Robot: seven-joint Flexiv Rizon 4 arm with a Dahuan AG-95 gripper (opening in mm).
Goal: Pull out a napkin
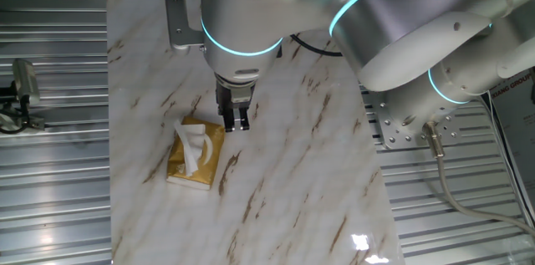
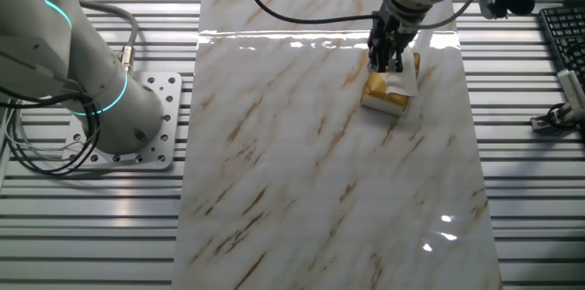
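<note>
Marble tabletop (image 1: 284,173), tissue pack (image 1: 197,158) near one long edge.
Our pincer (image 1: 235,123) hangs released, empty, beside the napkin (image 1: 194,148) sticking from the pack; we judge a pull could drag the light pack along.

In the other fixed view the gripper (image 2: 388,55) stands in front of the golden pack (image 2: 388,98), hiding its far end, and the napkin (image 2: 405,78) shows plainly as a white sheet over the top of the pack. Whether the fingers touch the napkin or the pack cannot be told in either view. In one fixed view the arm's upper links are cut off by the top edge, and a keyboard (image 2: 562,38) is cut by the other view's right edge.
</note>
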